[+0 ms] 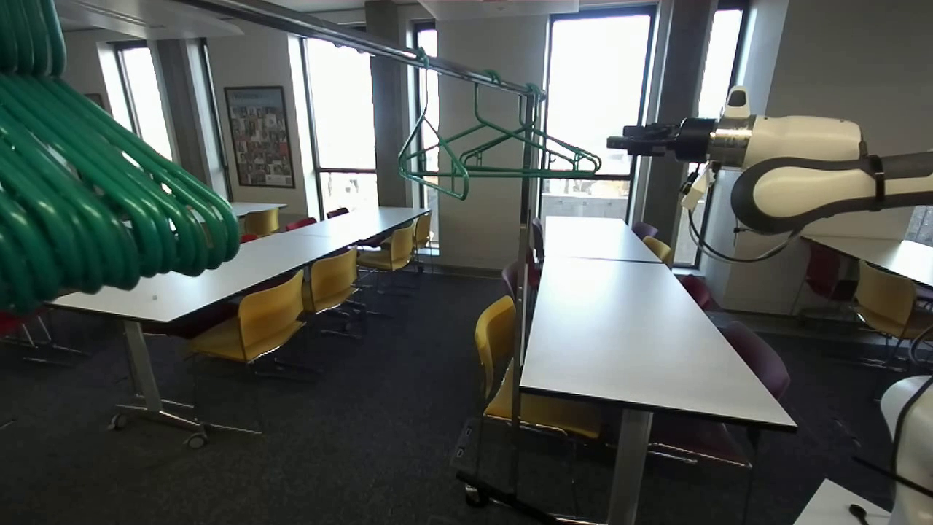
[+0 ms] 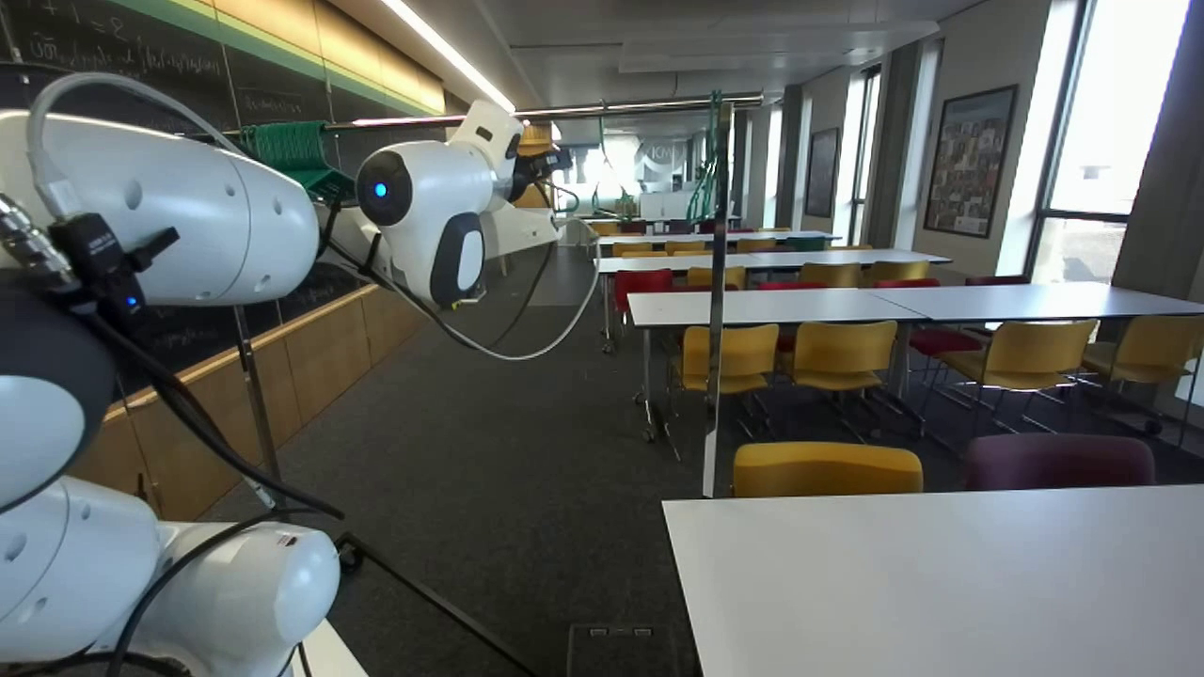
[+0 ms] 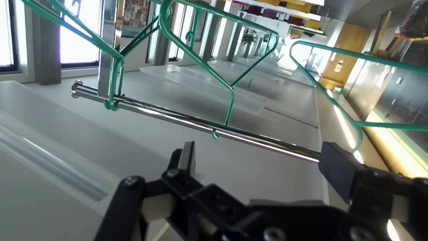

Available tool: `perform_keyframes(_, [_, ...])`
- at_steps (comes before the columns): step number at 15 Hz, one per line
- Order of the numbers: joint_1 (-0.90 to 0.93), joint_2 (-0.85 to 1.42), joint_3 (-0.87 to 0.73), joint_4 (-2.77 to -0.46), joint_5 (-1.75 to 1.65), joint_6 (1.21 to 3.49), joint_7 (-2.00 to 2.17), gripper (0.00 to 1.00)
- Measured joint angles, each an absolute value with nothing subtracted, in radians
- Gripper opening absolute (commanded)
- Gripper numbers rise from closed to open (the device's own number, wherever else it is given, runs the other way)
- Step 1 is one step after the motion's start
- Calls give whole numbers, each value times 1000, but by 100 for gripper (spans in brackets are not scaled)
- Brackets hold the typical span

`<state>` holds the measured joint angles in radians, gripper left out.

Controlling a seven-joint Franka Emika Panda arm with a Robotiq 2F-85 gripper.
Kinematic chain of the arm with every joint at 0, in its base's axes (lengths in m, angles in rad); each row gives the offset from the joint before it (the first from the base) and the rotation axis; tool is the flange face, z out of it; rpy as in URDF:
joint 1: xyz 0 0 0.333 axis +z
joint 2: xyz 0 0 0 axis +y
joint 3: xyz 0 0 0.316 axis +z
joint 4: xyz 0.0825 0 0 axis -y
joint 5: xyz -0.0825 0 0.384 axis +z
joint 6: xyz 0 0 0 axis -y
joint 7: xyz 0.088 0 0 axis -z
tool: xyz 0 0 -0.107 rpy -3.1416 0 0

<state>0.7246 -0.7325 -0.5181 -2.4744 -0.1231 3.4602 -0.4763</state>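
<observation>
- I see the clothes hangers (image 1: 80, 233) all in one glossy green.
- The rack rail (image 3: 174, 118) gives me mirror-bright silver.
- My gripper (image 3: 259, 164) is matte black, with grey pads (image 3: 337, 172) and silver bolts (image 3: 173, 173).
- I have white and dark grey on the robot arm (image 2: 188, 207), plus blue on its status light (image 2: 380, 189).
- The tabletops (image 1: 634, 328) read white to me, edged in black.
- I make out mustard-yellow chairs (image 2: 845, 355), red chairs (image 2: 644, 281) and dark purple chairs (image 2: 1058, 461).
- The carpet (image 1: 350, 445) shows me a dark charcoal.
- I find a dark-framed poster (image 1: 259, 138) patterned with small multicoloured portraits.
- The chalkboard (image 2: 188, 85) is black, scrawled with white writing.
- I get warm tan from the wood wall panels (image 2: 329, 343).
</observation>
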Motion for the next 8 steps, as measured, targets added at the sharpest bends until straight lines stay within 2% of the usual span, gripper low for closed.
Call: perform_keyframes(8, [847,-677,-689,-2371,-236,3374,-332,100])
